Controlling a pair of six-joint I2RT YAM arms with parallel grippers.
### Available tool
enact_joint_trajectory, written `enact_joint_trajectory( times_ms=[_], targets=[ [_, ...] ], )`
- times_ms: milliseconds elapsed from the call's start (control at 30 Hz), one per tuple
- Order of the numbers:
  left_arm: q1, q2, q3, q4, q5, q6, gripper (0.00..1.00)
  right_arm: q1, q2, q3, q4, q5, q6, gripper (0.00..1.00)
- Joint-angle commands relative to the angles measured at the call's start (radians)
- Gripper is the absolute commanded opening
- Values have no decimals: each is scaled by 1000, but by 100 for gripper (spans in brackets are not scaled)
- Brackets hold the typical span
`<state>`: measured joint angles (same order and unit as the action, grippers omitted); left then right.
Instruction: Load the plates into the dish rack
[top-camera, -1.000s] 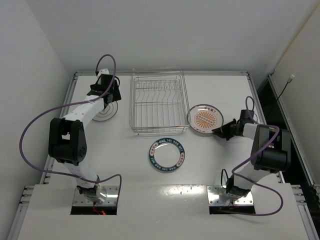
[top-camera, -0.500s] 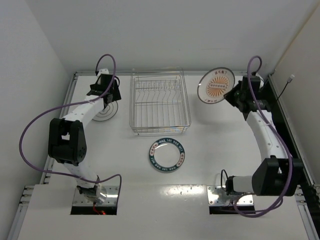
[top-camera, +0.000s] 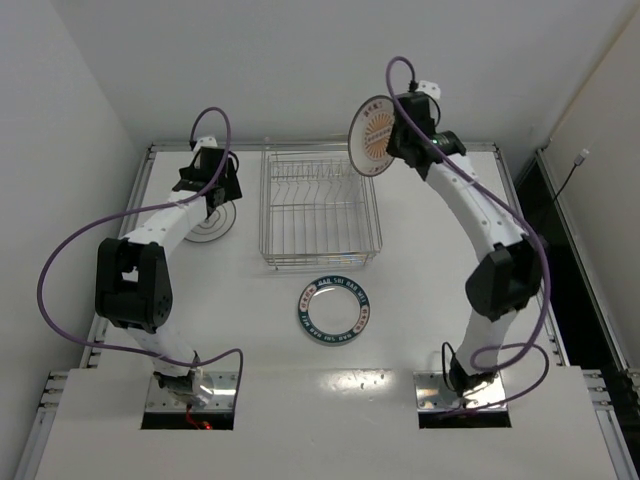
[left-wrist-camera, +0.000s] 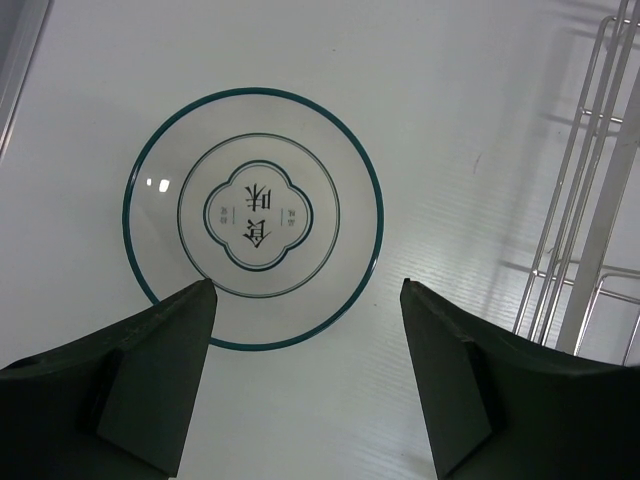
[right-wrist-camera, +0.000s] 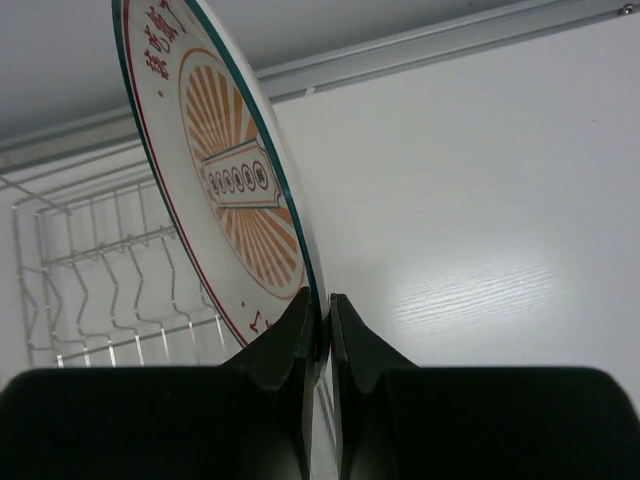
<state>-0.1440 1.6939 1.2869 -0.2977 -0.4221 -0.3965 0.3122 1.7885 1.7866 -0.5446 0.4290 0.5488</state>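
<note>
White bench (top-camera: 440, 300), pale walls. Right fingers (right-wrist-camera: 296, 345) pinch the sunburst plate (top-camera: 371, 136) near the rack (top-camera: 318, 210); left fingers (left-wrist-camera: 150, 385) spread above the ringed plate (left-wrist-camera: 252, 215).

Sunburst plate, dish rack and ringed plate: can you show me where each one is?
Sunburst plate (top-camera: 372, 137): top view, on its orange centre.
Dish rack (top-camera: 320, 205): top view, on its bare wire floor.
Ringed plate (left-wrist-camera: 252, 217): left wrist view, on the emblem in its middle.
</note>
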Motion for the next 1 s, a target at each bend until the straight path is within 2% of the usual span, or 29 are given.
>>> enact_joint_trajectory(
  times_ms=[0, 133, 500, 833, 967],
  targets=[
    [1, -39, 8, 29, 0, 4, 72, 37, 112, 135, -70, 145, -58, 0],
    [1, -39, 8, 29, 0, 4, 72, 86, 175, 200, -94, 262, -79, 0],
    [1, -39, 8, 29, 0, 4, 72, 174, 288, 218, -104, 396, -98, 0],
    [1, -30, 8, 29, 0, 4, 72, 228, 359, 267, -129, 389, -96, 0],
    [1, -30, 8, 29, 0, 4, 72, 237, 359, 267, -138, 335, -96, 13]
  ],
)
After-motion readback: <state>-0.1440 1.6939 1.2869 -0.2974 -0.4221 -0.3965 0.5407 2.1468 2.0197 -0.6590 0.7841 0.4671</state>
